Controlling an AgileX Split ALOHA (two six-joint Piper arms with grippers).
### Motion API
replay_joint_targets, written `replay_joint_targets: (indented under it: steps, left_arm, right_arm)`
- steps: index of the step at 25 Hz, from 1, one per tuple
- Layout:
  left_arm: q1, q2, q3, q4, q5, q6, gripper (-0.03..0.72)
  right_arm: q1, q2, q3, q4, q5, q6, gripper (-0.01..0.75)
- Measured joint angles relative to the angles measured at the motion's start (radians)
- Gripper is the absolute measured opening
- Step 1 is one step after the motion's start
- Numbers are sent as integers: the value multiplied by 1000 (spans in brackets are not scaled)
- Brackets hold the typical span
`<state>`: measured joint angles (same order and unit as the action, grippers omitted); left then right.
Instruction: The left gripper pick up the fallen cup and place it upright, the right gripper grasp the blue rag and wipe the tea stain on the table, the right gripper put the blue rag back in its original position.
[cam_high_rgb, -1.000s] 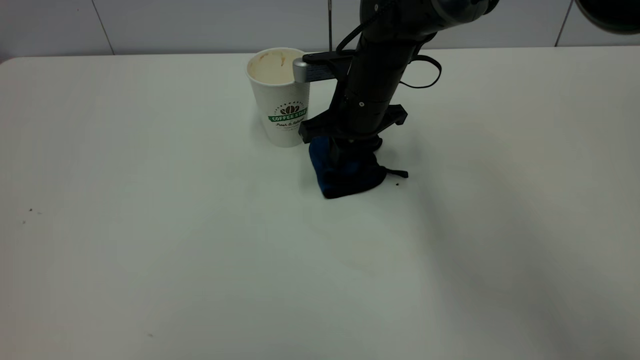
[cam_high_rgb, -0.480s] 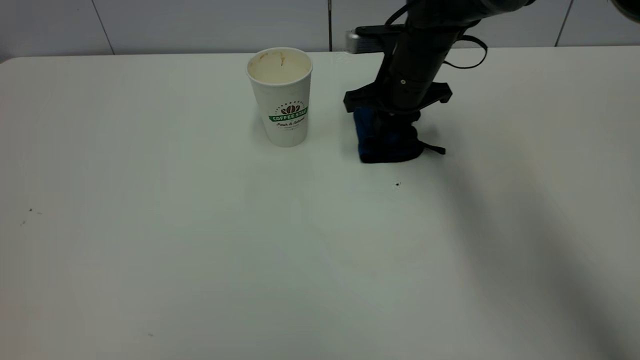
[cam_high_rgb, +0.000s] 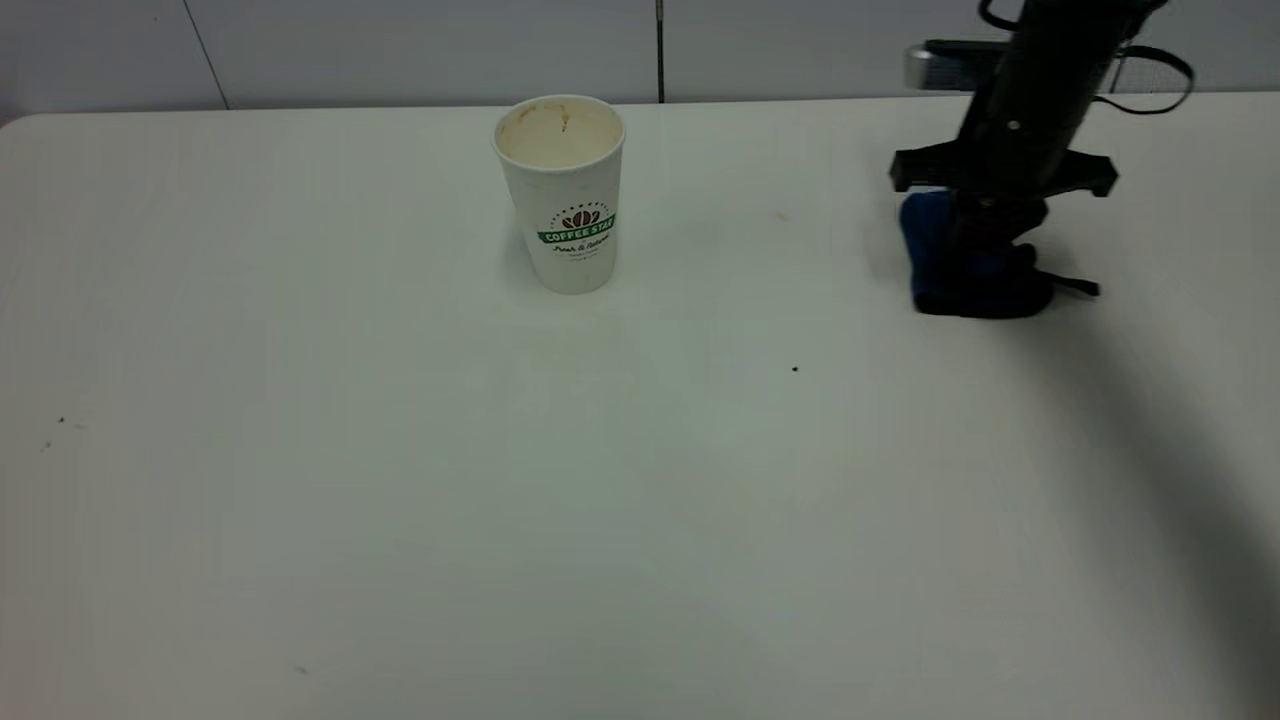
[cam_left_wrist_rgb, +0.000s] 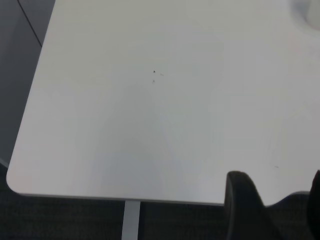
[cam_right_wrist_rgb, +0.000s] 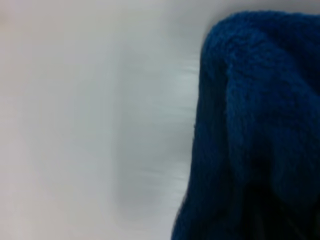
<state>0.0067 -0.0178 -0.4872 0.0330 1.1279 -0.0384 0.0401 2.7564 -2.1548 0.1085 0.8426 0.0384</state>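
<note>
The cup (cam_high_rgb: 562, 195) stands upright on the white table (cam_high_rgb: 400, 520), back centre, its green logo facing me and its inside tan-stained. My right gripper (cam_high_rgb: 985, 272) is at the far right of the table, pointing down and shut on the blue rag (cam_high_rgb: 930, 250), which rests on the tabletop with its black strap trailing right. The rag fills the right part of the right wrist view (cam_right_wrist_rgb: 260, 125). No brown blotch shows where the rag passed. My left gripper (cam_left_wrist_rgb: 277, 176) is off the exterior view, open and empty, over the table's edge (cam_left_wrist_rgb: 100, 192).
A tiny dark speck (cam_high_rgb: 795, 369) lies at mid-table and a faint tan fleck (cam_high_rgb: 781, 215) lies right of the cup. Small specks (cam_high_rgb: 60, 421) lie at the left. A grey wall runs behind the table.
My right gripper has slid the blue rag from beside the cup, away from me and then far to the right. The cup has not moved.
</note>
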Motion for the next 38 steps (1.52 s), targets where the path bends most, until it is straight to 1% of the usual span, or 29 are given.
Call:
replay_joint_targets:
  steps: [4,6,9,10,12,13,15,18,20,21,25,28,32,35,38]
  left_arm:
    - [0,0,0,0,0,0,346]
    - [0,0,0,0,0,0,346]
    - [0,0,0,0,0,0,346]
    - [0,0,0,0,0,0,346]
    - [0,0,0,0,0,0,346]
    - [0,0,0,0,0,0,346]
    - [0,0,0,0,0,0,346]
    - [0,0,0,0,0,0,346]
    - [0,0,0,0,0,0,346]
    - [0,0,0,0,0,0,346]
    - [0,0,0,0,0,0,346]
    - [0,0,0,0,0,0,346]
    - [0,0,0,0,0,0,346]
    - [0,0,0,0,0,0,346]
    - [0,0,0,0,0,0,346]
  right_arm:
    - [-92,-1,0,-1,55,0,94]
    - [-119,-1,0,-6,75,-2,94]
    - [-133,-3,-1,-29,90,-3,96]
    - [-133,-3,-1,-34,93,-3,106]
    - [-132,-4,-1,-40,98,-3,149]
    - [-132,-4,-1,-43,107,-4,194]
    - [-132,-7,-3,-50,133,-17,323]
    - [-133,-8,-29,-56,218,-85,611]
    - [-133,-17,-61,-48,301,-113,694]
    - [-133,-27,-75,-39,332,-119,711]
    - [-131,-122,-94,-2,358,-135,727]
    - [-116,-240,-40,11,359,-136,728]
    - [-74,-469,162,6,364,-129,728]
    - [-44,-673,361,6,371,-119,728]
    - [-33,-874,514,8,377,-118,728]
